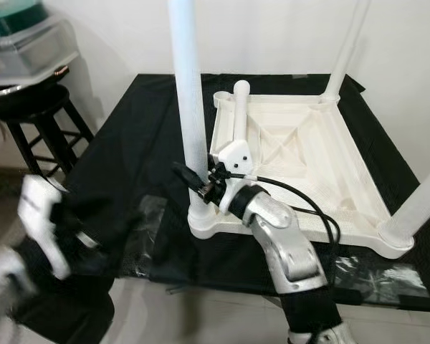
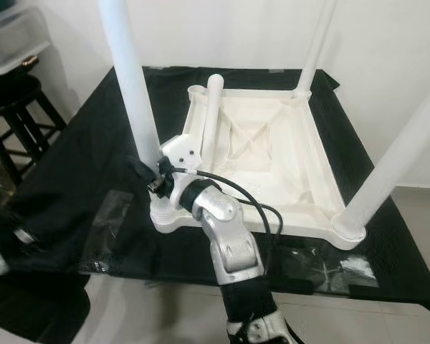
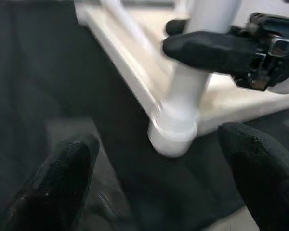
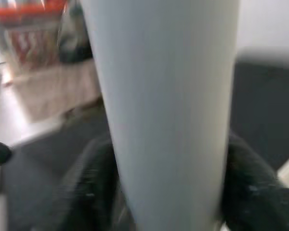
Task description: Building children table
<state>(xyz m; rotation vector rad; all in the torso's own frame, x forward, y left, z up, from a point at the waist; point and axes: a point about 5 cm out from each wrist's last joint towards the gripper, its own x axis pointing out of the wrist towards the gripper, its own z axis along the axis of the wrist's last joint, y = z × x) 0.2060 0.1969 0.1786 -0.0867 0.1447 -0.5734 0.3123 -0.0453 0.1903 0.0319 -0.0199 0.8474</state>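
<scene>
A white children's table [image 1: 322, 150] lies upside down on a black-covered tabletop [image 1: 129, 165]. Three white legs stand up from its corners: near left [image 1: 186, 86], far right [image 1: 347, 50] and near right [image 1: 423, 201]. Another white leg [image 1: 238, 115] leans loose inside the frame by the far left corner. My right gripper [image 1: 197, 183] is shut around the near left leg just above its socket; its wrist view shows the leg [image 4: 164, 106] between the black fingers [image 4: 94, 187]. My left gripper [image 3: 164, 183] is open and holds nothing, low at the left, short of that socket [image 3: 176, 134].
A black stool [image 1: 36, 107] stands at the left with a grey lidded bin [image 1: 29, 43] above it. Shiny plastic patches [image 1: 373, 272] lie along the black cover's front edge. A white wall rises behind the table.
</scene>
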